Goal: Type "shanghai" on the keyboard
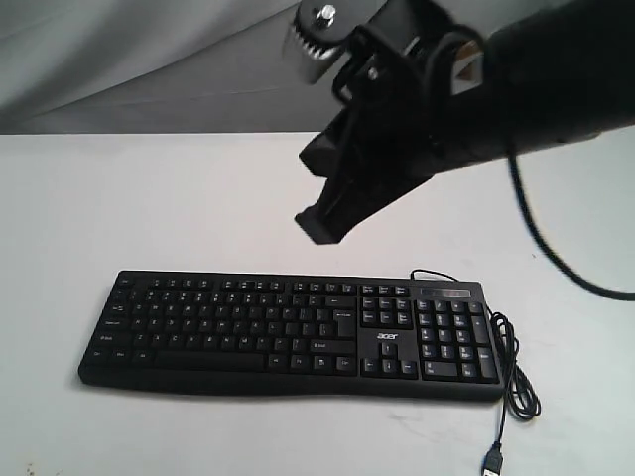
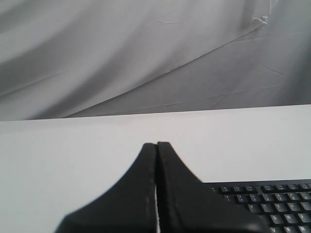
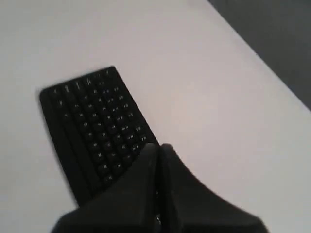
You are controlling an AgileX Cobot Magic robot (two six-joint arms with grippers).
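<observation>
Grey cloth (image 1: 119,59) backs a white table (image 1: 198,198). The keyboard (image 1: 288,332) lies flat on it, with its cable (image 1: 516,372) looped off the number-pad end. Your right gripper (image 1: 319,230) hangs above the middle of the keys, clear of them. Its jaws are pressed together on nothing, likely so the tip works as one narrow finger for single keys. Your left gripper (image 2: 156,145) is clenched and empty too, held off the keyboard, probably to keep out of the way. No key is touched yet.

We're in a robot lab setup here: plain white worktop (image 1: 198,188), creased grey cloth backdrop (image 2: 121,58) draped behind it, black robot arm (image 1: 556,69) hanging overhead.
</observation>
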